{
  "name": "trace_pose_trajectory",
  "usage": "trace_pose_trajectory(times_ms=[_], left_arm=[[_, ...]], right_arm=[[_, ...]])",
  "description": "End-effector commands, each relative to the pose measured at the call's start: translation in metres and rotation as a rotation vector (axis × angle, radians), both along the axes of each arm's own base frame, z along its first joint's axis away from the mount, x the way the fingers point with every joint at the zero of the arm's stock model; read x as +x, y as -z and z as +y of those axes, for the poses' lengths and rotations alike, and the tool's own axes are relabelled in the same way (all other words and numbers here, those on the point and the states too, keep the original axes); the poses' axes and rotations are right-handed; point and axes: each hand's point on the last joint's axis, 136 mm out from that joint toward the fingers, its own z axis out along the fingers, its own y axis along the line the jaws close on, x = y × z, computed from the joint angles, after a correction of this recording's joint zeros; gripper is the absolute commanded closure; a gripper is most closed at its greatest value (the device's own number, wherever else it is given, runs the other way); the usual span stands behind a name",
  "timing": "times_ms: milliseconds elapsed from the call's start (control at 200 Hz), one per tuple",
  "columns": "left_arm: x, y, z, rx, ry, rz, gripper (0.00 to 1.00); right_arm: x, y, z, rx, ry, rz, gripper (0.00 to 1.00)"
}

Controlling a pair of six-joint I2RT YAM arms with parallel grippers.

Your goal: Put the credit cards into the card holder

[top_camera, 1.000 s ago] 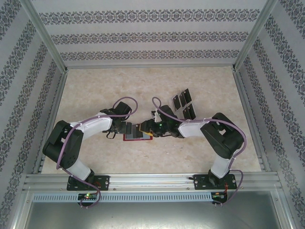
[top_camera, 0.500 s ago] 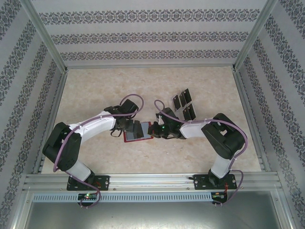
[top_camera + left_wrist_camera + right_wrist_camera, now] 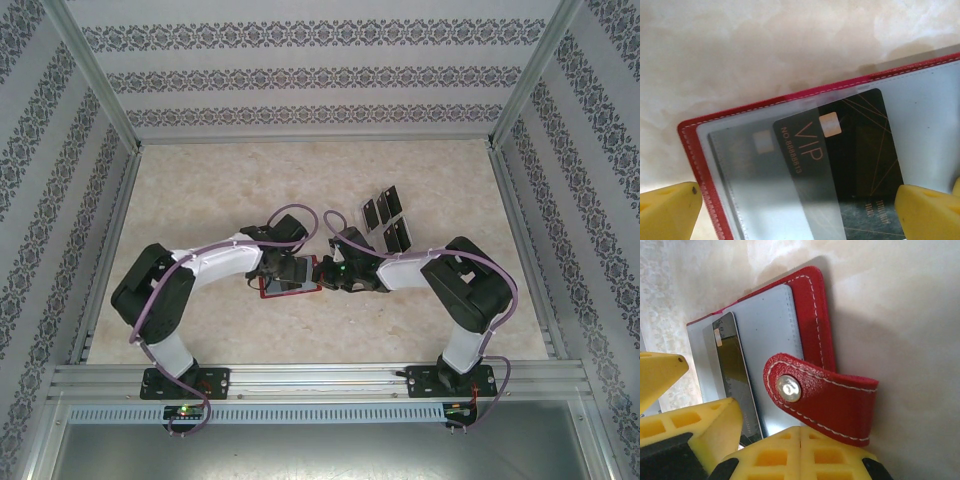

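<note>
now on the table [image 3: 200, 200]: red card holder [image 3: 291, 294] lies open and flat near the middle, both grippers over it.
card holder inside: greyish lining with a clear pocket [image 3: 765, 200] along the stitched red border.
vip card [image 3: 840, 165]: black with gold lettering, lying on the open card holder, its left side strip tucked under the clear pocket, the rest uncovered.
second card [image 3: 735, 155]: fully under the pocket film, beside the vip card, dimmed to grey.
clasp tab [image 3: 825, 397]: red, with a metal snap, curled over the card holder's edge.
left gripper [image 3: 797, 212]: jaws spread wide, one yellow tip at the holder's red border, the other over the vip card; grasping nothing.
right gripper [image 3: 800, 455]: jaws clenched together, tips right at the clasp tab's lower edge; cannot tell whether the tab is pinched.
spare cards [image 3: 385, 220]: black, grouped upright, well apart to the far right of the holder.
</note>
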Motion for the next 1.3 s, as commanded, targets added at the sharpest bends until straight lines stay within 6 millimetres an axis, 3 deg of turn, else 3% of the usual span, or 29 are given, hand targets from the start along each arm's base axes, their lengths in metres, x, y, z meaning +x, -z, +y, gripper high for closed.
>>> trace_pose_trajectory(times_ms=[0,375,814,1299], left_arm=[[0.01,-0.003,-0.015,-0.028,-0.017,-0.029,0.0],[0.008,0.011,-0.011,0.028,-0.02,0.002,0.0],[-0.013,0.013,0.014,0.083,-0.01,0.022,0.0],[-0.014,0.009,0.041,0.12,-0.059,0.0,0.0]], right_arm=[[-0.002,0.016,-0.011,-0.048,0.028,0.022,1.0],[-0.003,0.02,-0.011,-0.056,0.031,0.03,1.0],[-0.002,0.024,-0.015,-0.083,0.041,0.044,1.0],[0.0,0.024,-0.017,-0.095,0.044,0.043,1.0]])
